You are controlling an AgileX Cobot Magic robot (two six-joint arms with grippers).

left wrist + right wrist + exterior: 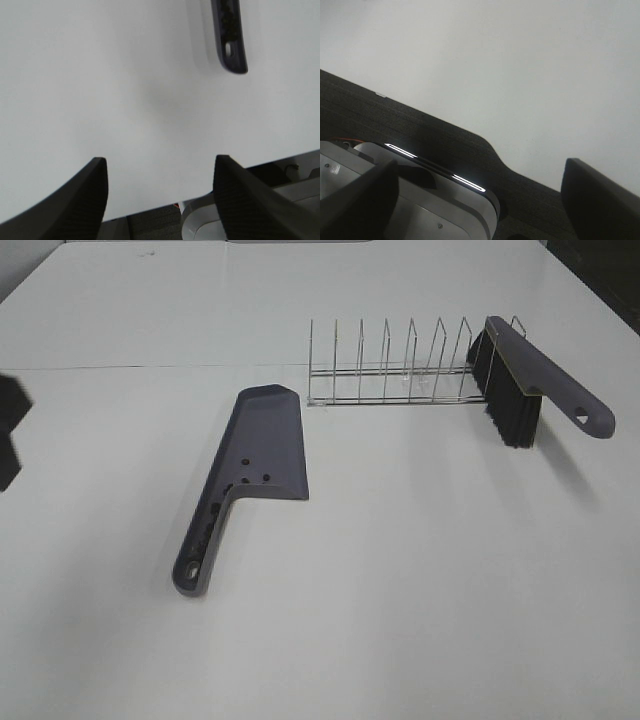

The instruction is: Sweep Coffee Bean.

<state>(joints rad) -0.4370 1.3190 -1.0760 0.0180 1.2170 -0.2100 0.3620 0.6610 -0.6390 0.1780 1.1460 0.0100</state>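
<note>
A: Left gripper hangs above the near table edge, jaws partly open, nothing between them. The dustpan handle tip lies ahead of it, well apart.

B: Beans?

A: A few dark specks sit on the dustpan and along its handle in the overhead view; they look like coffee beans, though some could be holes. None visible on the bare table.

B: Risk there?

A: A grasp on the handle could tilt the pan and roll the beans off.

B: Right side?

A: Right gripper also stands released, holding nothing, over the table edge. The brush leans in the wire rack, far ahead of it.

B: Hazard?

A: Pulling the brush out crooked could drag or tip the light rack.
</note>
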